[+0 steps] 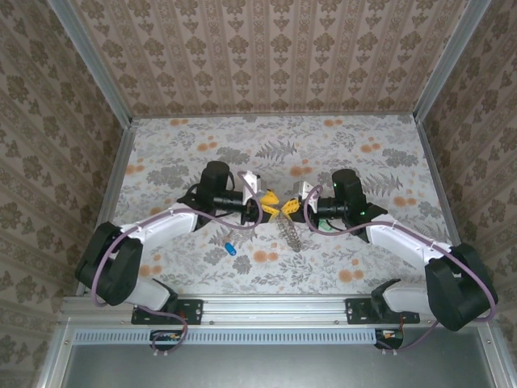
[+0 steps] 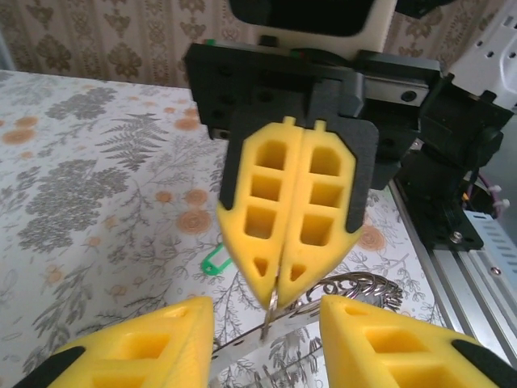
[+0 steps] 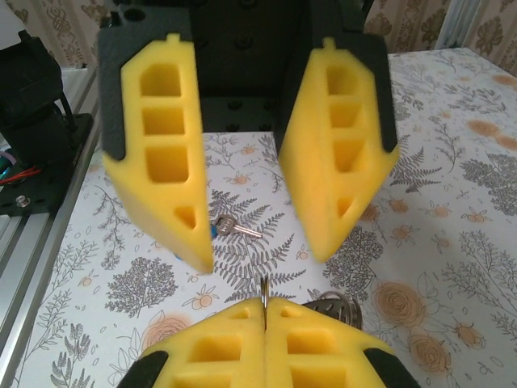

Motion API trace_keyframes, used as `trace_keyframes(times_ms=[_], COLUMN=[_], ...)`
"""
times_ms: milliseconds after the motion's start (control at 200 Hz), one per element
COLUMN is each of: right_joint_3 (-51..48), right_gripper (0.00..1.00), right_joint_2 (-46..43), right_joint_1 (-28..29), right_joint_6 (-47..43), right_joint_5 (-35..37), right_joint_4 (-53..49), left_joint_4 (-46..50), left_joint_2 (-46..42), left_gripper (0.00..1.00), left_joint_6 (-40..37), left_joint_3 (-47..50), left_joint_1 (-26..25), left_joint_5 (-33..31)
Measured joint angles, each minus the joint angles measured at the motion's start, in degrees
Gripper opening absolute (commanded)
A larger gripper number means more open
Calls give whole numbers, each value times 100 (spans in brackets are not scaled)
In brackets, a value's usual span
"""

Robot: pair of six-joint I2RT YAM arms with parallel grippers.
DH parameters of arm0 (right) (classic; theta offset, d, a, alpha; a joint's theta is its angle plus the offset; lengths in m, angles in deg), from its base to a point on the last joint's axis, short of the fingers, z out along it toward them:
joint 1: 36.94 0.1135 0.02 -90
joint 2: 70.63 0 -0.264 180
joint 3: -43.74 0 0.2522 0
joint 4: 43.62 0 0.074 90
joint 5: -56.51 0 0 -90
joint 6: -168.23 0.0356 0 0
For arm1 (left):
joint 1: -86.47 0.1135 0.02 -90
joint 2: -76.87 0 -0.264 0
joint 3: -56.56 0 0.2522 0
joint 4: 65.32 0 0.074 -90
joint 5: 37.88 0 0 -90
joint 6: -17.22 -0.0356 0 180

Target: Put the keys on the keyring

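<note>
Currently your right pincer clamped shut on keyring, lower centre of frame, likely steadying it for threading; left pincer partly open, empty, facing it. Blue-headed key lies loose on bench, mid-frame.

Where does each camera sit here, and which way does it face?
Top external: above and behind, looking down on the floral table; left arm and right arm show.
Left wrist: facing the right gripper shut on the thin silvery metal keyring; own open yellow fingers below.
Right wrist: facing the open left gripper; own shut fingers below.
Shared: both wrist views show the keyring.
</note>
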Motion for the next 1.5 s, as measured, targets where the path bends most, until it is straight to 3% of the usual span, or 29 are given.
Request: trace_keyframes(times_ms=[280,675,850,1095,1240,1500], right_joint_3=[0,0,0,0,2,42], right_gripper=[0,0,0,0,0,0], right_joint_2=[20,96,118,122,122,140], right_joint_1=[-61,-125,-136,-149,-162,-162], right_joint_6=[63,273,297,289,269,271], right_joint_5=[-35,-160,-175,-245,-304,-372], right_joint_4=[55,131,131,74,-7,-59], left_joint_4=[-155,-393,-417,-695,-968,-935], left_joint_2=[186,234,203,81,79,149], left_gripper=[20,12,15,34,34,35], left_joint_6=[-48,-105,-190,-87,216,286], left_joint_3=[20,149,192,468,588,518], left_joint_1=[-170,-236,-236,-57,223,199], left_joint_5=[-162,-428,-492,-444,-308,-59])
